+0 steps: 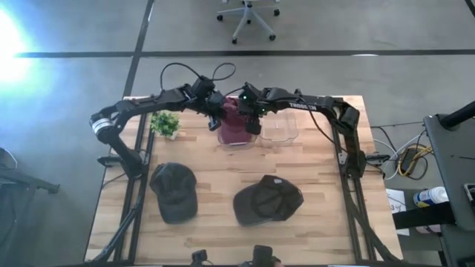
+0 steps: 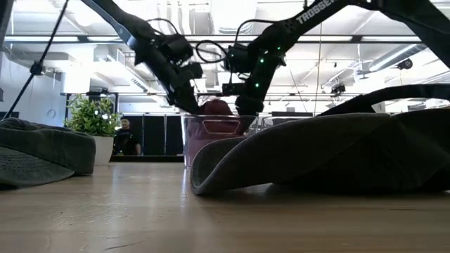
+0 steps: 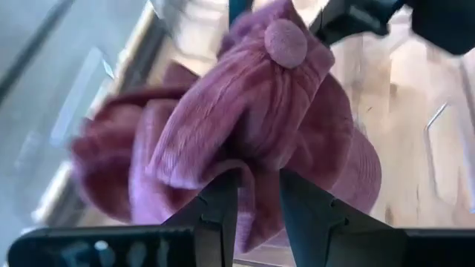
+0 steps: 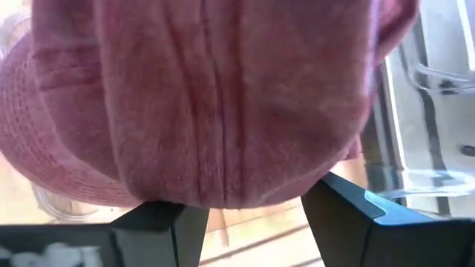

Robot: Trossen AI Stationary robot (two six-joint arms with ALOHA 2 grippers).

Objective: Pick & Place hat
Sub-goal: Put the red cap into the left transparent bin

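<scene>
Maroon corduroy hat [image 1: 236, 119] is sitting in the clear bin [image 1: 239, 139], upper centre; left end effector [image 3: 256, 196] is pinching its fabric, right end effector [image 4: 249, 204] seemingly straddling it, likely closing to steady it.

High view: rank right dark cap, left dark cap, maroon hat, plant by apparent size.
1. Right dark cap
2. Left dark cap, slightly smaller
3. Maroon hat, partly hidden by grippers, so unsure
4. Potted plant

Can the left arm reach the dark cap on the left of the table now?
Probably not yet: the left gripper is shut on the pink cap over the clear bin. The dark cap itself lies uncovered.
</scene>
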